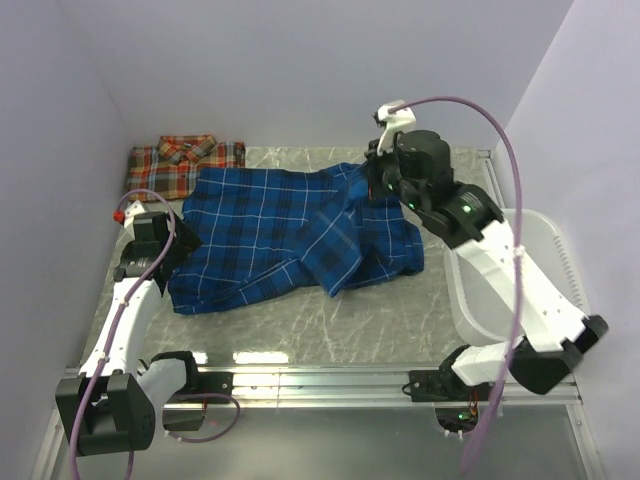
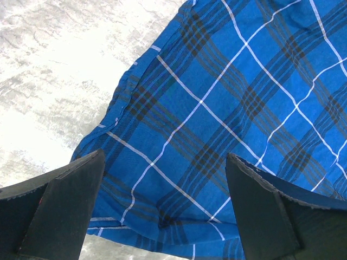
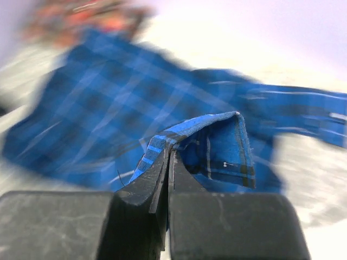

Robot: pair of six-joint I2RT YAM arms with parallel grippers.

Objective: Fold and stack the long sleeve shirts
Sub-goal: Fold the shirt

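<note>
Two plaid shirts lie on the marbled surface [image 1: 330,325]. The red-orange plaid shirt [image 1: 182,160] sits folded in the far left corner, and the blue plaid shirt [image 1: 265,235] is spread loosely across the middle, its far left edge meeting the red-orange one. A sleeve or flap of the blue shirt runs diagonally across its right half. The left hand [image 1: 170,235] stands released, jaws wide apart, over the near left edge of the blue shirt. In the left wrist view the two dark fingers [image 2: 70,200] frame the shirt's hem and corner, with bare surface to the left. Whether the fingertips touch the cloth cannot be told. The right hand [image 1: 374,185] is at the far right edge of the blue shirt, clenched on it. The right wrist view shows its fingers pressed together with a raised fold of blue plaid pinched at their tips [image 3: 168,157], and the rest of the shirt is blurred beyond it. A white basket [image 1: 545,245] stands on the right side of the surface, under the right arm and apart from both shirts.
</note>
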